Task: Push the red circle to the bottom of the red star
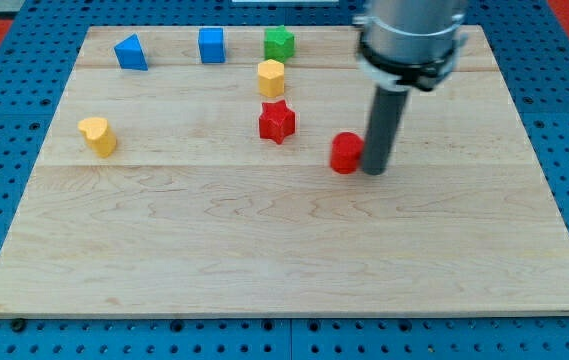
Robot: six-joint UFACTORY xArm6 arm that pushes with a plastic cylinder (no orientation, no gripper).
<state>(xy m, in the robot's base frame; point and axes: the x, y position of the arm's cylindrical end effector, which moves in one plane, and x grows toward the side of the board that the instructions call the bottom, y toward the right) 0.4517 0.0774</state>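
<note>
The red circle (344, 153) lies on the wooden board, right of centre. The red star (277, 121) lies up and to the view's left of it, a short gap away. My tip (375, 171) stands right against the red circle's right side, touching or nearly touching it. The dark rod rises from there to the arm's grey body at the view's top.
A yellow hexagon (271, 77) sits just above the red star, a green star (279, 42) above that. A blue cube (211, 45) and a blue triangular block (131, 52) lie at the top left. A yellow heart-like block (98, 135) is at the left. The board (284, 250) rests on a blue pegboard.
</note>
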